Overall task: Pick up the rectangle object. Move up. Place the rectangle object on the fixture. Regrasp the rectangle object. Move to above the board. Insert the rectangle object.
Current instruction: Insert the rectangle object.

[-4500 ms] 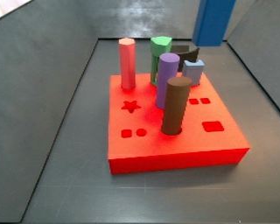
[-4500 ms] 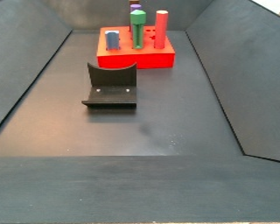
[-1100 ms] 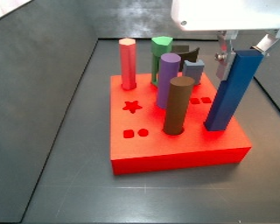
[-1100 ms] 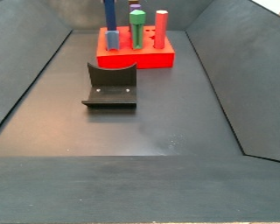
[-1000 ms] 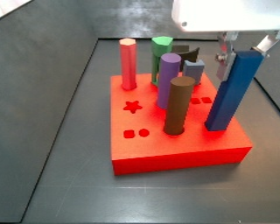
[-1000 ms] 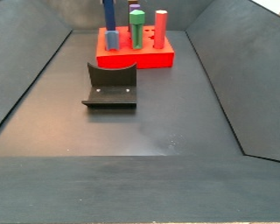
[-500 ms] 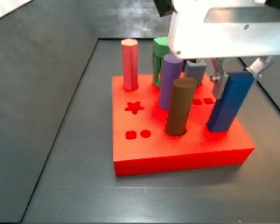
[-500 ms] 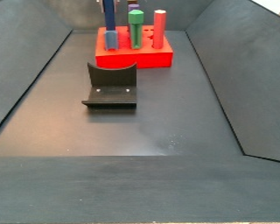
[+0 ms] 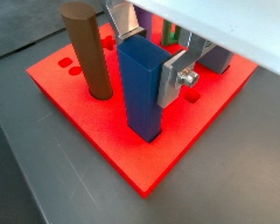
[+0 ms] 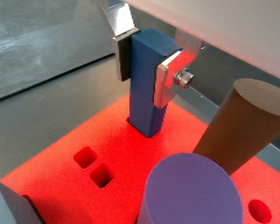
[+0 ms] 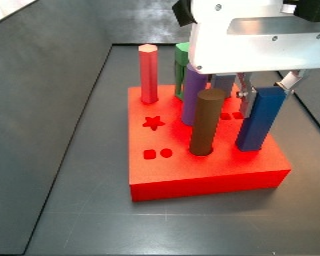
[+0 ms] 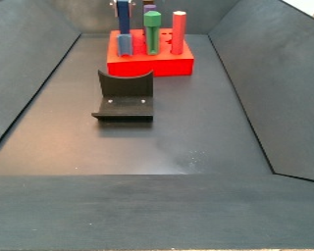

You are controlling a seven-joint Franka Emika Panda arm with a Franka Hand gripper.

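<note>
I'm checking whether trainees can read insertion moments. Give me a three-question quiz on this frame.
1. True or false: the long dark blue rectangular bar stands upright with its lower end in the thick bright red square board.
2. Which stands nearest the bar? A) brown round peg B) pink peg C) dark L-shaped fixture
3. Fill in: the silver two-finger gripper sits around the bar's ____ part.

Key: 1 true; 2 A; 3 upper.

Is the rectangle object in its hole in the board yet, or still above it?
In. The rectangle object stands upright with its lower end sunk into the board in both wrist views, the gripper at its top.
</note>
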